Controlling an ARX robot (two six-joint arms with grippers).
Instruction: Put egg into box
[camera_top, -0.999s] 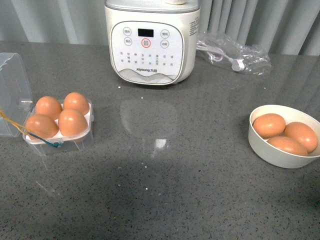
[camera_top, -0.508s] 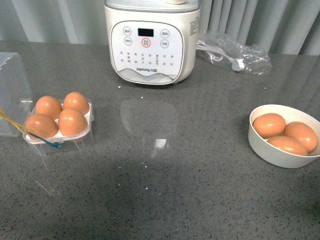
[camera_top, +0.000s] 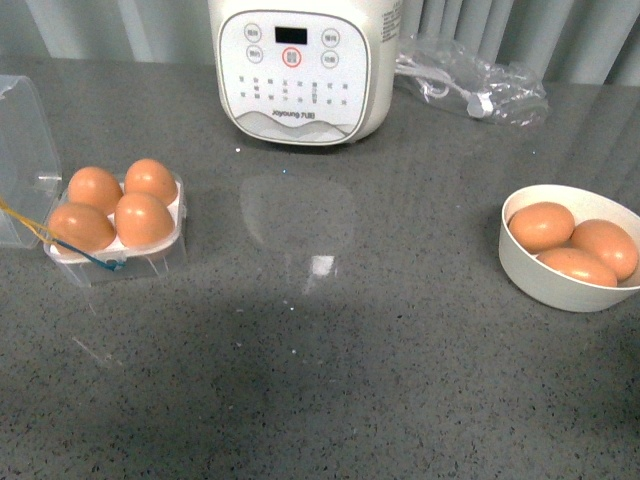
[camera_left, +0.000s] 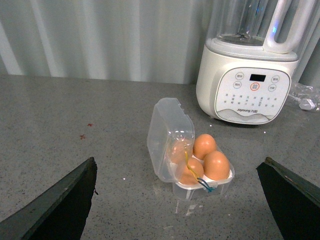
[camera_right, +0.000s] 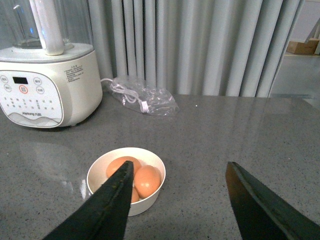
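Front view has shifted slightly up-frame since earlier; nothing displaced. Box (camera_top: 140, 266) holds four eggs (camera_top: 143, 218), lid open. Left gripper (camera_left: 178, 160) and right gripper (camera_right: 180, 163): jaws spread wide, empty.

Soft, even indoor light falls from above. The grey worktop (camera_top: 450, 400) carries a small bright glare patch in front of the white appliance (camera_top: 300, 70) and a broad dim shadow across its near part. The eggs (camera_top: 143, 218) show mild highlights. All three views are fairly sharp, with slight grain.
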